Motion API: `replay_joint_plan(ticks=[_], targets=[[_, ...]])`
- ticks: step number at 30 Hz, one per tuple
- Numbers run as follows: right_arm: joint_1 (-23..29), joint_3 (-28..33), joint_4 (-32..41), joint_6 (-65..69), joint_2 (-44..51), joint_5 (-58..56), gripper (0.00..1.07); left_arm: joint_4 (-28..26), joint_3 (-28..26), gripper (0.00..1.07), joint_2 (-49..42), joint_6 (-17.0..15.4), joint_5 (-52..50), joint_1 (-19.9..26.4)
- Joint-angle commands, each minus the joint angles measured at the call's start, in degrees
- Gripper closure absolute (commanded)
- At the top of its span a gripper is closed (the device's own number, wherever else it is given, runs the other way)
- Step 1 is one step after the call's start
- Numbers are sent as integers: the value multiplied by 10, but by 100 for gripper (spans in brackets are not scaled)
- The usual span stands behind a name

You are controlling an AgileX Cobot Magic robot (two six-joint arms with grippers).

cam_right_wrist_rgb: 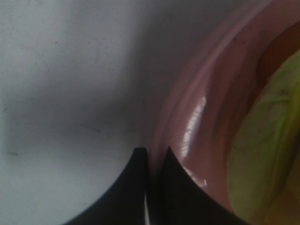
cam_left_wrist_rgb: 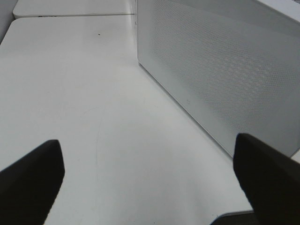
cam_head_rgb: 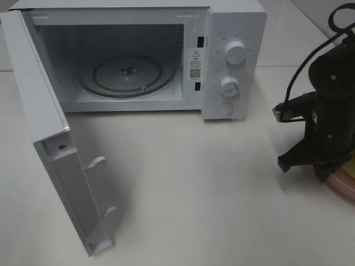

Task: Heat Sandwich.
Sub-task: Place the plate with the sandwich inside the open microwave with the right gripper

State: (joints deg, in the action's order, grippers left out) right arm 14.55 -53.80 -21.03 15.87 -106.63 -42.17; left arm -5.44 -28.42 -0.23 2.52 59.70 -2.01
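Right gripper (cam_right_wrist_rgb: 152,157) fingers are pressed together on the plate (cam_right_wrist_rgb: 197,117) rim. The sandwich (cam_right_wrist_rgb: 262,150) lies just beside them, untouched. Left gripper (cam_left_wrist_rgb: 149,180) fingers are spread wide.

- Microwave (cam_head_rgb: 233,22) at the back of the table (cam_head_rgb: 194,183), its door (cam_head_rgb: 50,155) swung out to the front left.
- Turntable (cam_head_rgb: 126,75) inside the microwave.
- Two knobs (cam_head_rgb: 236,54) on its right panel, one above the other.
- Plate (cam_head_rgb: 344,185) far right, before the microwave.
- Sandwich (cam_right_wrist_rgb: 262,140) on the plate.
- Right gripper (cam_right_wrist_rgb: 152,152) straddles the plate's left rim.
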Motion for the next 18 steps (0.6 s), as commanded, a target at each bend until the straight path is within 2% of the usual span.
replay_joint_plan(ticks=[1,18], targets=[[11,3,5,10,0,-17,107,-5,2,15,-15,-3,-5,-3],[84,5,-8,18,22,-83,107,-5,2,15,-15,-3,-5,-3]])
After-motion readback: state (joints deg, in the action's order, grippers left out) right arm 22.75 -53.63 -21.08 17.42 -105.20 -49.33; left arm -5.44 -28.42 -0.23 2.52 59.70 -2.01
